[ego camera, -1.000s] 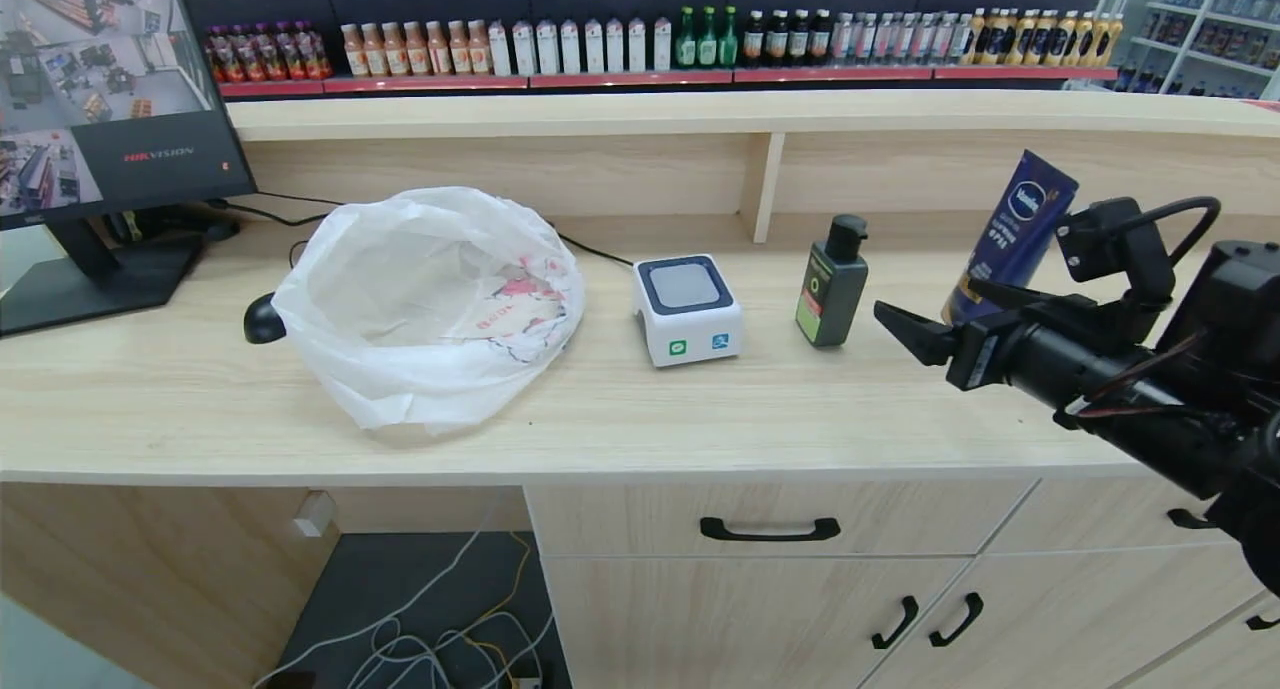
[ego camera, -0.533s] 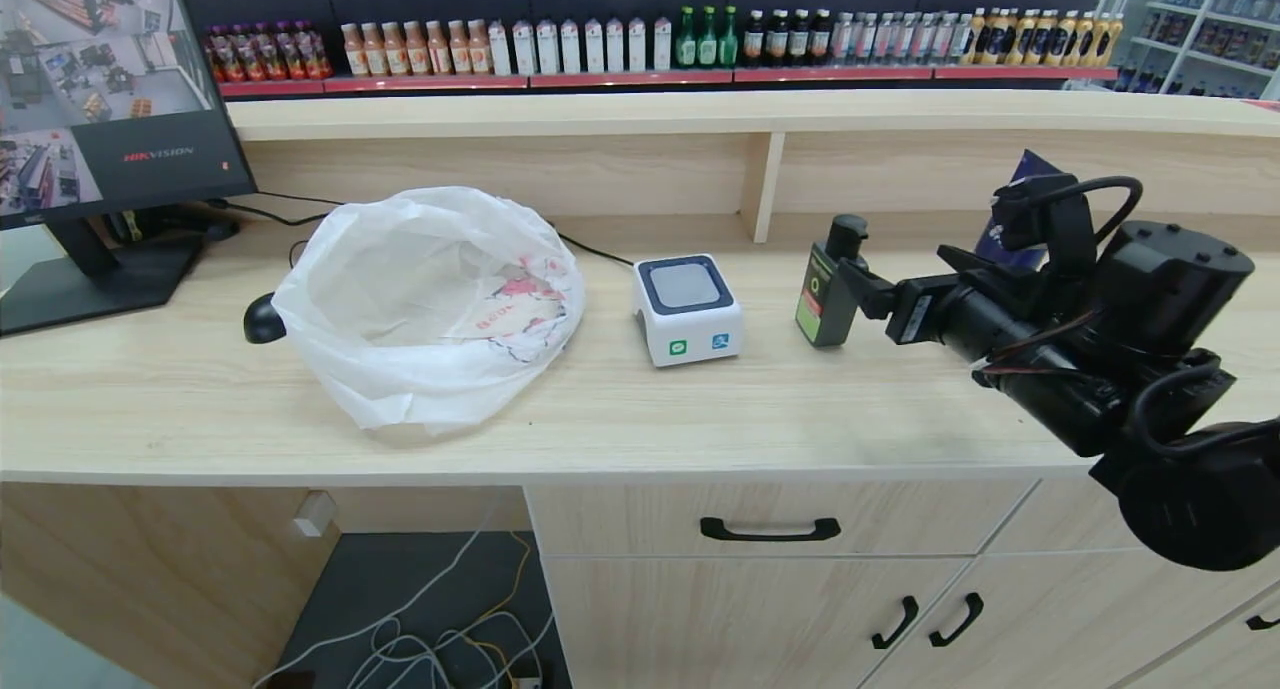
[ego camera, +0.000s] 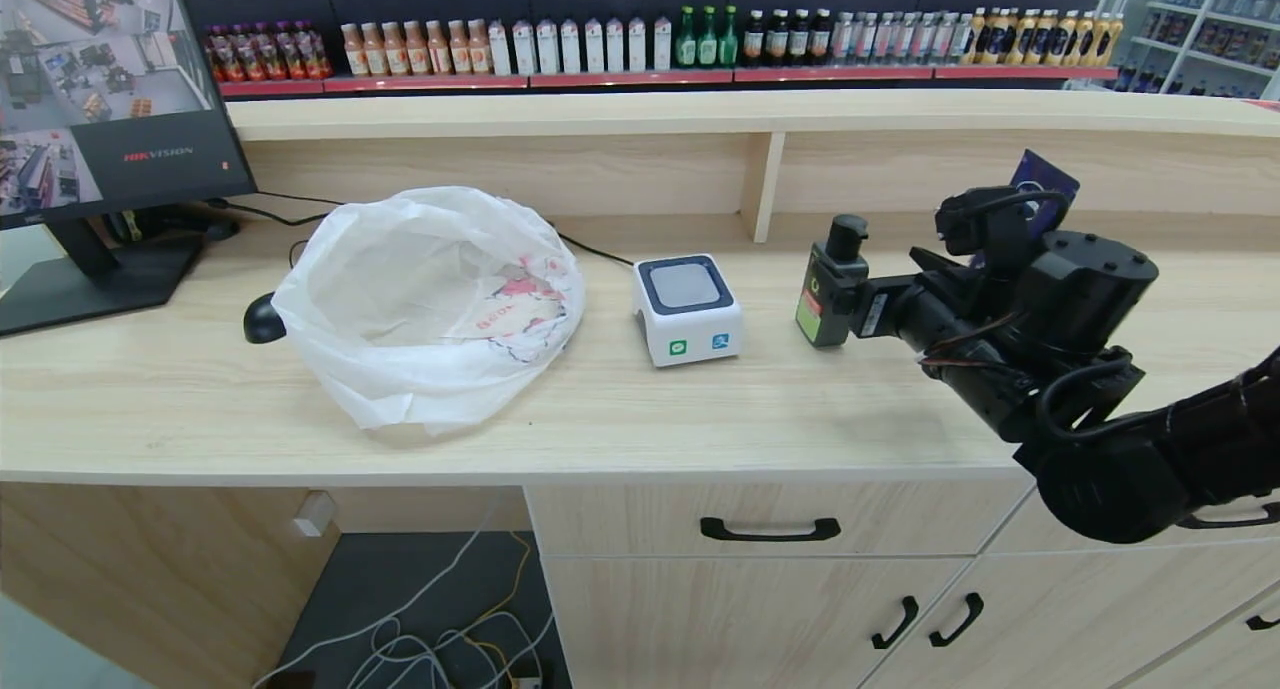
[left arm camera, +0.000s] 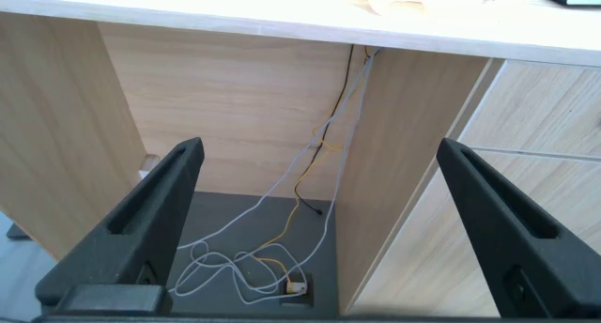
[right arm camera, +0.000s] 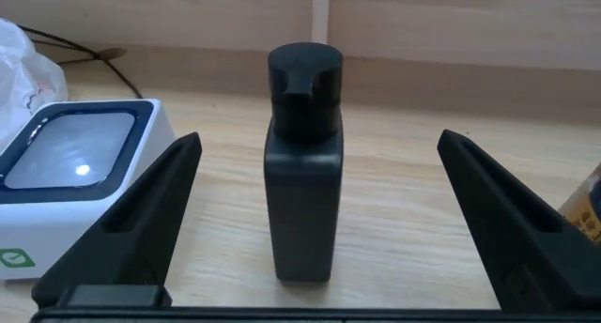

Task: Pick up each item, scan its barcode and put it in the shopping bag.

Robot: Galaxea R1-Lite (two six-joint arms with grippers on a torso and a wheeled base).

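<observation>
Head view: I log one dark pump bottle [ego camera: 830,294] upright on the counter [ego camera: 640,419], just right of the white scanner [ego camera: 687,309]. A white shopping bag [ego camera: 430,304] lies open farther left, and a blue tube [ego camera: 1047,174] stands behind my right arm. Right gripper [ego camera: 862,304] is level with the bottle.

Left wrist view: left gripper [left arm camera: 319,159] spread wide, holding nothing, below the counter edge; cables [left arm camera: 254,267] on the floor beyond.

Right wrist view: right fingers [right arm camera: 141,220] spread, one on each side of the bottle, not touching it; scanner beside it.
</observation>
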